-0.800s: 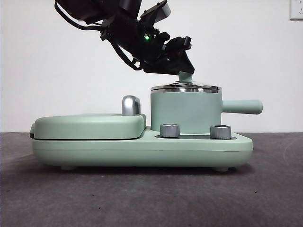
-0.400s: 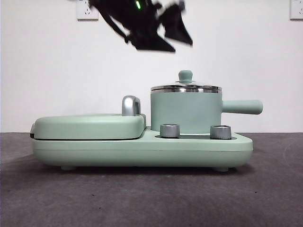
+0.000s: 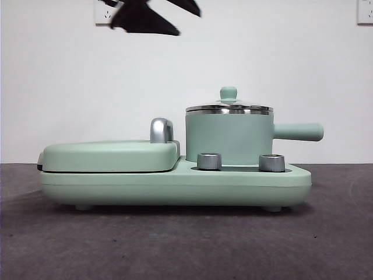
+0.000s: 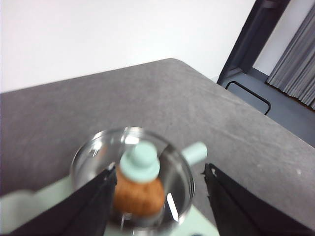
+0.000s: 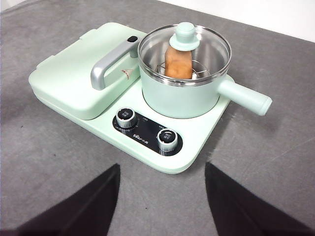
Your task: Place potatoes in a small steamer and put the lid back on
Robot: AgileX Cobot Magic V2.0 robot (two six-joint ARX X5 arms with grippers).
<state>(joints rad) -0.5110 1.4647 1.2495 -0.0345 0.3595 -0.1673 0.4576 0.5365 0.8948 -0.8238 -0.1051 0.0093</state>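
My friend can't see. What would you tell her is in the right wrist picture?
A small steamer sits on a mint-green cooker, its glass lid on and a potato inside. The right pincer hangs open above the table, holding nothing.

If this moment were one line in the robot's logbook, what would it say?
orange-brown potato: in mint-green pot | clear glass lid: on | left tool: open, above lid | right tool: open, waiting

Mint-green cooker base (image 5: 197,147) on grey table (image 5: 59,162), closed griddle cover (image 5: 69,73), chrome handle (image 5: 106,64), two knobs (image 5: 126,117), possibly dials
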